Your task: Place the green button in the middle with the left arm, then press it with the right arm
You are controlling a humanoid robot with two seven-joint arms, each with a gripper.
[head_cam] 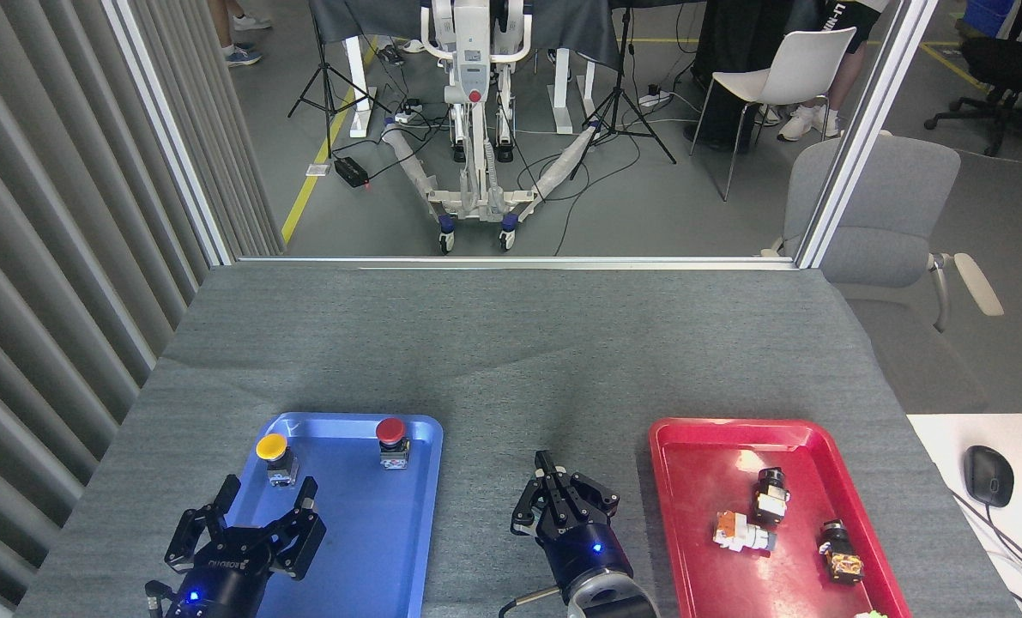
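Green button hidden, presumably beneath my right hand (562, 502), fingers pinched narrow, on the middle (493, 403) between blue tray (373, 532) and red tray (699, 481). My left hand (249, 511) was splayed wide at 9 o'clock. A good press needed a straight, centred downward push.

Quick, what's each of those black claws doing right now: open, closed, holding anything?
Left gripper: open, empty, over the blue tray.
Right gripper: fingers drawn together over the middle; nothing visibly held.

A robotics lab: tripods (618, 103), floor cables (562, 184), a wheeled robot stand (474, 129), office chairs (884, 215).
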